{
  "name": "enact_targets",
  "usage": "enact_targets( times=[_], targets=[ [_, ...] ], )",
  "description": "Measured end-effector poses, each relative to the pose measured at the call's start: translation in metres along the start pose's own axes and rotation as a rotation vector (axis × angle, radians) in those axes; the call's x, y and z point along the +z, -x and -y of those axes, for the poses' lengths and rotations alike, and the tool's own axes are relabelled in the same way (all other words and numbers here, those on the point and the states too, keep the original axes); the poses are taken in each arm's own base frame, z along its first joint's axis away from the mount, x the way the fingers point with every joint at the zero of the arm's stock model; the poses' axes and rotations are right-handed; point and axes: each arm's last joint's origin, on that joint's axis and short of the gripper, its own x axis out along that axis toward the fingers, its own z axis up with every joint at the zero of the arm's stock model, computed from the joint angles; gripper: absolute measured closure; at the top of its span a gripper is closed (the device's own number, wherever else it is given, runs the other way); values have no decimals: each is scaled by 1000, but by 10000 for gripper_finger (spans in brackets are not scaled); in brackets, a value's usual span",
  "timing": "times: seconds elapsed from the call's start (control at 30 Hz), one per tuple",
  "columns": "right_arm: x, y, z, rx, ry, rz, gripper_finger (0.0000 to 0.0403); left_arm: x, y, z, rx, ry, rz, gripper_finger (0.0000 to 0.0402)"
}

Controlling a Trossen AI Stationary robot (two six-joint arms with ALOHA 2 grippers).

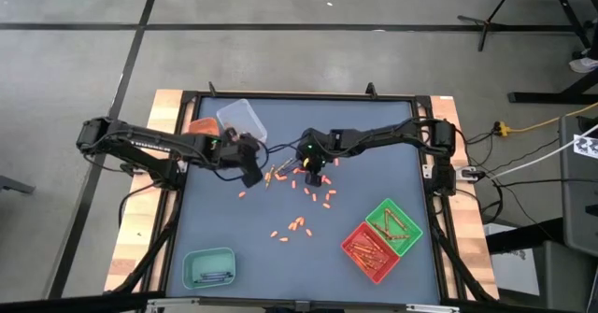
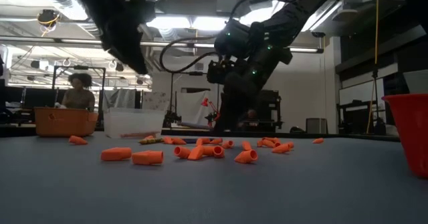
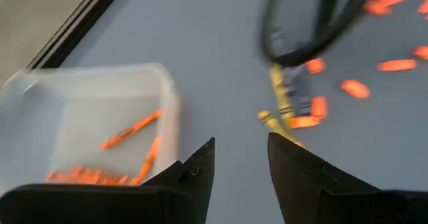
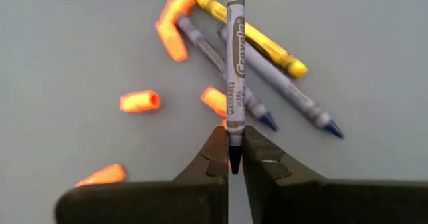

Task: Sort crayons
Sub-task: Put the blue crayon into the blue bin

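Right between its pinched-shut fingers, the right gripper [image 4: 234, 158] only has that grey crayon [image 4: 235, 63] by the tip, so it might swing or slip out.

Table surface [image 1: 374, 173]: matt grey-blue, smooth. Table edge [image 1: 168, 107]: bare light wood, unpainted. Clear tray [image 3: 80, 117]: translucent plastic, slightly frosted. Green tray [image 1: 404, 216], red tray [image 1: 360, 241], teal tray [image 1: 192, 262]: coloured plastic, smooth. Grey crayon [image 4: 235, 57] nipped at tip by right gripper [image 4: 233, 158]: matt printed paper wrapper, waxy dark tip. Yellow crayon [image 4: 247, 33]: paper wrapper too. Hollow orange bits [image 2: 134, 156]: soft-looking, matt. Gripper fingers [image 4: 200, 164]: matt black plastic look.
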Motion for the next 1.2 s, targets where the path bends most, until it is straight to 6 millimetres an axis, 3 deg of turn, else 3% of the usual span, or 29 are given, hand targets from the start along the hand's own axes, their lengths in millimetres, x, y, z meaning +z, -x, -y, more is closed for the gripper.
enact_targets(
  times=[0.37, 0.73, 1.2],
  targets=[
    [12, -3, -31, 110, 81, 113, 385, 2, 9, 22, -211, -184, 66, 280],
    [31, -2, -67, 162, 189, 318, 381, -5, 16, 34, -337, -229, 32, 280],
    [43, 3, -71, 164, 216, 445, 380, -6, 17, 36, -390, -183, -2, 280]
  ],
)
